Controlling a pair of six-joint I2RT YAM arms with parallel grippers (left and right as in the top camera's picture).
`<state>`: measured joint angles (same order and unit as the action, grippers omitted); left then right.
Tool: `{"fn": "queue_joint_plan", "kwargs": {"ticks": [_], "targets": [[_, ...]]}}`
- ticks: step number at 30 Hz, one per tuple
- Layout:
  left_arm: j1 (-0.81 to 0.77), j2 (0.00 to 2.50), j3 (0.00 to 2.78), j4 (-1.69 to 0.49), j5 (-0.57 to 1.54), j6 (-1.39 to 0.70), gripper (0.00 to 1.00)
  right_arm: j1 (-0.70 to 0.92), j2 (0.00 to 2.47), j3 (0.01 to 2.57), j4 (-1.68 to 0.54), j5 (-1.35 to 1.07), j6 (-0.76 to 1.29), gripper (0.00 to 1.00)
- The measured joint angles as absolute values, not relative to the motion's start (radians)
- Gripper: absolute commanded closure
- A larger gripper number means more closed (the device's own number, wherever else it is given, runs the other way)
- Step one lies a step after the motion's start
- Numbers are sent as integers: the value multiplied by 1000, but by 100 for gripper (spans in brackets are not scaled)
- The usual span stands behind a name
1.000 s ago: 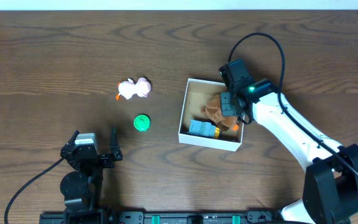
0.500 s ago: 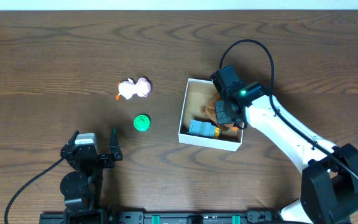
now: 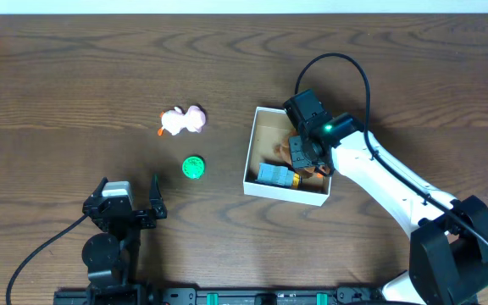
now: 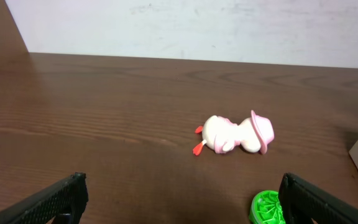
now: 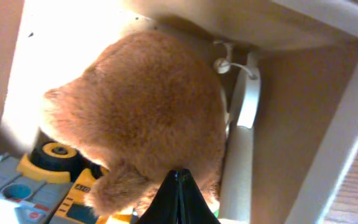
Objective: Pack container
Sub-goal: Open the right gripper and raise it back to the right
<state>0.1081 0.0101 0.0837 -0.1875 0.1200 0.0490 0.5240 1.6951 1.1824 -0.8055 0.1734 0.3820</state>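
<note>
The left gripper (image 3: 129, 193) is hovering well above the bench (image 3: 58, 85), its fingers (image 4: 48, 200) standing wide apart on nothing. Beyond it, a pink toy duck (image 3: 182, 121) is lying on its side, with a green round toy (image 3: 193, 167) just nearer. To the right, the container (image 3: 283, 191) is sitting flat, holding a blue and yellow toy (image 3: 275, 175) and a brown plush (image 5: 142, 118). The right gripper (image 3: 305, 154) is reaching inside, fingers drawn together at the plush; whether they are pinching its fur I cannot tell.
</note>
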Motion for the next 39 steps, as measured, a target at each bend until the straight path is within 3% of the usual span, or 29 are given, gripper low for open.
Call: {"fn": "queue_joint_plan", "kwargs": {"ticks": [13, 20, 22, 26, 39], "targets": [[108, 10, 84, -187, 120, 49, 2, 432, 1637, 1278, -859, 192, 371, 98], [108, 10, 84, -187, 120, 49, 2, 270, 1537, 1298, -887, 194, 370, 95], [108, 10, 84, -187, 120, 49, 2, 213, 1536, 1298, -900, 196, 369, 70], [108, 10, 84, -187, 120, 49, 2, 102, 1536, 1298, -927, 199, 338, 1], [108, 10, 84, -187, 120, 49, 2, 25, 1536, 1298, -950, 199, 312, 1]]}}
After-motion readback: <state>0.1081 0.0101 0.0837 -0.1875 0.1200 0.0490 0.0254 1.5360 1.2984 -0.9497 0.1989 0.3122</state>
